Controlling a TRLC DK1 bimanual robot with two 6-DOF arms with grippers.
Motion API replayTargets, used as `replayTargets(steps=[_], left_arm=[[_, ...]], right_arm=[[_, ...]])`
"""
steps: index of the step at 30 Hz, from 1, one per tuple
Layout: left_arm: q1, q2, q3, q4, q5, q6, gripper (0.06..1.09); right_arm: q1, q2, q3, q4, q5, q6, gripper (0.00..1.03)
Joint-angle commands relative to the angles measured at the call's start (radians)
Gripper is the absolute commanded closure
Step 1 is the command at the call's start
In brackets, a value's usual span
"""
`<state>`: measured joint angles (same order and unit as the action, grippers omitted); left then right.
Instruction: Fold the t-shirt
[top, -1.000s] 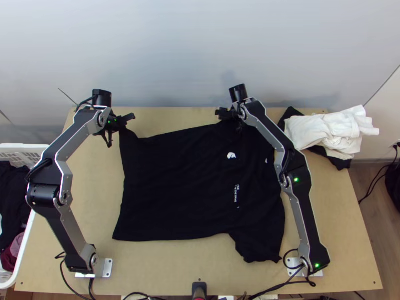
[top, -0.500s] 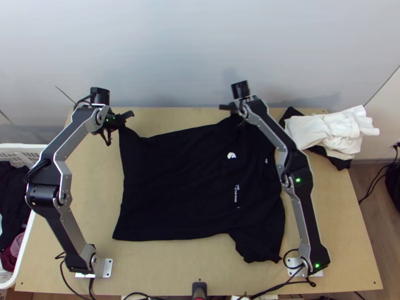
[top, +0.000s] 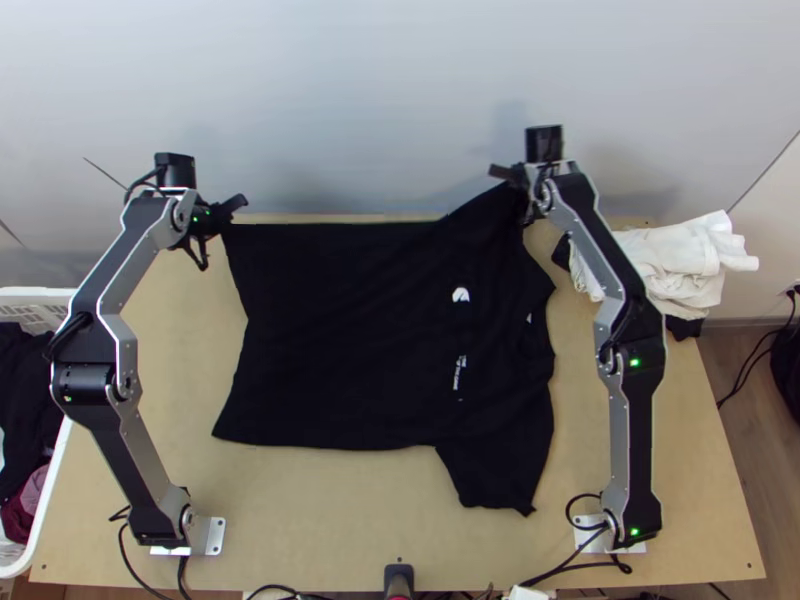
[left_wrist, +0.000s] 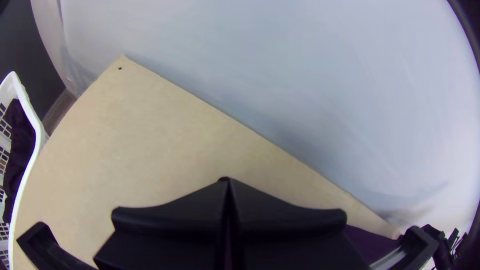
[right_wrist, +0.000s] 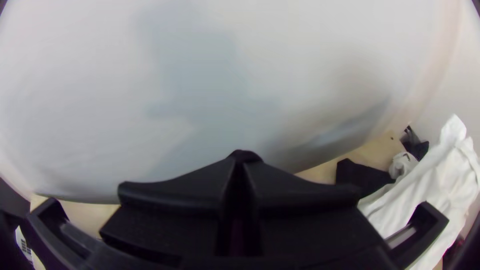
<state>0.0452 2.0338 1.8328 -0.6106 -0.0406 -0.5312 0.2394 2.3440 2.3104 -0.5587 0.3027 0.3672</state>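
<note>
Black t-shirt (top: 350, 340), far edge (top: 482, 212) raised, white logo (top: 461, 295), white lettering (top: 458, 373)

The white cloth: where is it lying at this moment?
In the top view, the white cloth lies bunched near the far right corner of the table, partly over a black cloth, on the outer side of the right arm.

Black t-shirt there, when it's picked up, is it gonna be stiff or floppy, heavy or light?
Probably floppy: the black t-shirt slopes down from the right gripper to the wooden table. It looks thin, so likely light for its size. The unheld sleeve may trail behind.
</note>
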Motion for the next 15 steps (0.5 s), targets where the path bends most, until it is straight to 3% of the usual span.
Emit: replayTargets(steps=[1,8,15], left_arm=[[0.035,0.022,0.029,0.0,-0.013,0.007,1.05],[0.051,0.025,0.045,0.126,-0.042,0.007,1.05],[0.028,0.02,0.117,0.129,-0.045,-0.001,1.05]], right_arm=[[-0.072,-0.028,0.007,0.034,-0.011,0.007,1.0],[-0.066,-0.018,0.021,0.069,-0.063,-0.016,1.0],[-0.018,-0.008,0.029,0.092,-0.06,-0.04,1.0]])
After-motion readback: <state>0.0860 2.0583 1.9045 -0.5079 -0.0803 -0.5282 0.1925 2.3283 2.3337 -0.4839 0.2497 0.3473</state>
